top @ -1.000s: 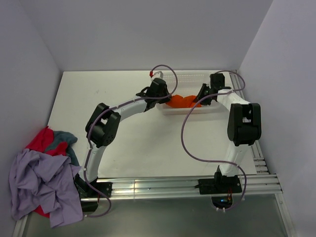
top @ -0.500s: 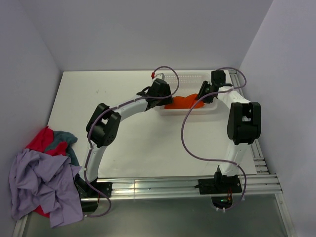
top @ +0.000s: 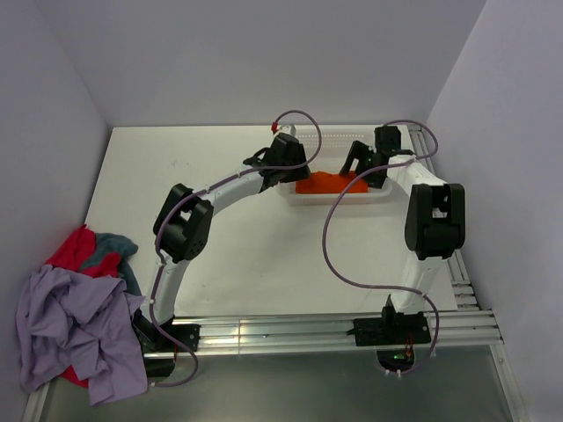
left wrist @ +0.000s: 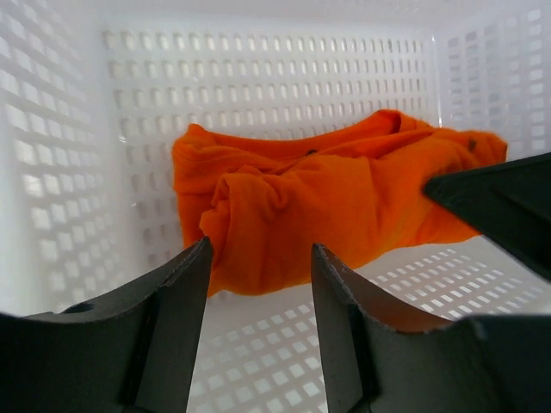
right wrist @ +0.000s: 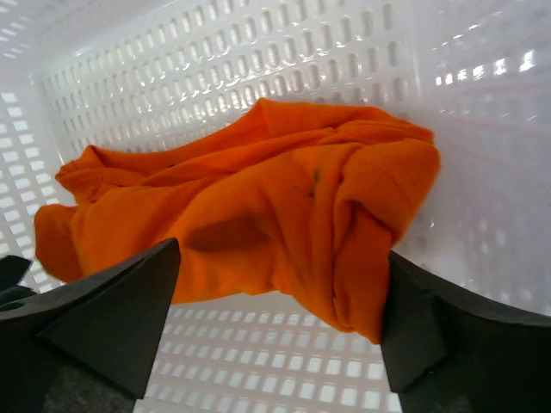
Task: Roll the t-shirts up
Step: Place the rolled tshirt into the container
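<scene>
surface and room: one white table [top: 229, 255] boxed by pale walls [top: 264, 61] on three sides. the landmark, one white perforated basket [top: 339, 138], sits at the table's far side. a metal rail frame [top: 290, 332] lies at the edge nearest the camera, well apart from the basket.

count, largest first: two arms. the left arm [top: 185, 229] reaches the basket's left end and the right arm [top: 433, 220] its right end. three loose t-shirts are heaped well apart from the basket, at the near left edge: lavender shirt [top: 70, 325] on top, red shirt [top: 75, 251] and grey-blue shirt [top: 114, 246] showing from under it. one orange shirt [top: 330, 183] lies bunched on the basket floor, against its perforated wall.

end effectors: left gripper [left wrist: 261, 248] is inside the basket, jaws apart, nothing between them, the orange shirt just beyond the tips. right gripper [right wrist: 282, 251] is inside the basket, jaws spread wide, released, with the shirt lying beyond them.

limits: the heap overhangs the table edge and hides most of the red and grey-blue shirts. whether the orange shirt is properly rolled cannot be told. from above, both grippers cover the basket's ends.
</scene>
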Tool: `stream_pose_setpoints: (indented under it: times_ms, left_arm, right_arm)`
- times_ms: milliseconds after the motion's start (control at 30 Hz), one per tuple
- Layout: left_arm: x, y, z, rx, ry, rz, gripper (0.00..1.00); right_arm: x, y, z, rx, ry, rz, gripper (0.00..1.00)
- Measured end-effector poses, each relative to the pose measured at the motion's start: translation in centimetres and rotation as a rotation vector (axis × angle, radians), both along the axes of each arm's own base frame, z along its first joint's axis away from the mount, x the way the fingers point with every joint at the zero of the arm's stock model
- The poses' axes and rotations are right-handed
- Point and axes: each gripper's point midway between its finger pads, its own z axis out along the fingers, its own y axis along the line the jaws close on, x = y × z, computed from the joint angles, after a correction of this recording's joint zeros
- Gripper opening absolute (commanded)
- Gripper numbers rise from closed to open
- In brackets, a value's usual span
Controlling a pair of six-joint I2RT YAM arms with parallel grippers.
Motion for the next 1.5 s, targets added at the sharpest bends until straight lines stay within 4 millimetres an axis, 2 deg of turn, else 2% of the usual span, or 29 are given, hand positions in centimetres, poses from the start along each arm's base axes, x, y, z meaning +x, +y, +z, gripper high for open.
stream_pose_setpoints:
  times_ms: [233, 367, 533, 600, 667, 733, 833, 933, 1033, 1167, 1333, 1433, 1500]
  left_arm:
    - [0.7, -0.6, 2.2, -0.024, -0.029, -0.001, 0.50]
    - [0.7, -0.7, 2.4, -0.026, -0.031, -0.001, 0.50]
    - [1.0, -0.8, 2.3, -0.017, -0.026, 0.001, 0.48]
    - [1.3, -1.0, 2.4, -0.018, -0.031, 0.000, 0.50]
    - [1.4, -1.2, 2.6, -0.018, -0.036, -0.002, 0.51]
    - [1.5, -1.2, 2.9, -0.018, -0.043, -0.005, 0.52]
    - [1.7, -1.3, 3.3, -0.016, -0.059, -0.014, 0.54]
    - [1.6, -1.3, 3.4, -0.011, -0.062, -0.020, 0.55]
    - [2.0, -1.5, 4.6, -0.009, -0.082, -0.028, 0.52]
    - [2.6, -1.9, 6.2, -0.036, -0.132, -0.030, 0.52]
    - [1.5, -1.0, 6.0, -0.020, -0.129, -0.036, 0.53]
    - [1.0, -0.2, 7.5, -0.022, -0.144, -0.025, 0.54]
    - [0.6, 0.5, 9.2, -0.031, -0.170, -0.009, 0.54]
  right_arm:
    - [-0.9, -0.8, 1.6, -0.049, -0.027, -0.035, 0.94]
    - [-1.1, -1.5, 2.7, -0.083, -0.050, -0.062, 0.81]
    - [-1.1, -1.4, 4.1, -0.099, -0.083, -0.088, 0.78]
    - [-0.9, -1.3, 4.3, -0.097, -0.093, -0.089, 0.71]
    - [-0.7, -1.2, 4.4, -0.095, -0.092, -0.088, 0.68]
    - [-0.1, -1.0, 4.5, -0.094, -0.094, -0.084, 0.62]
    - [1.2, -0.8, 4.8, -0.093, -0.102, -0.080, 0.61]
    - [2.7, -0.6, 5.3, -0.094, -0.121, -0.075, 0.50]
    - [4.2, -0.1, 5.5, -0.088, -0.133, -0.066, 0.48]
    - [6.2, 0.9, 3.8, -0.079, -0.123, -0.043, 0.50]
    - [6.0, 2.8, -0.3, -0.075, -0.034, 0.002, 0.50]
    - [5.6, 4.1, -2.0, -0.088, 0.006, 0.038, 0.51]
    - [5.0, 4.8, -2.3, -0.102, 0.025, 0.062, 0.51]
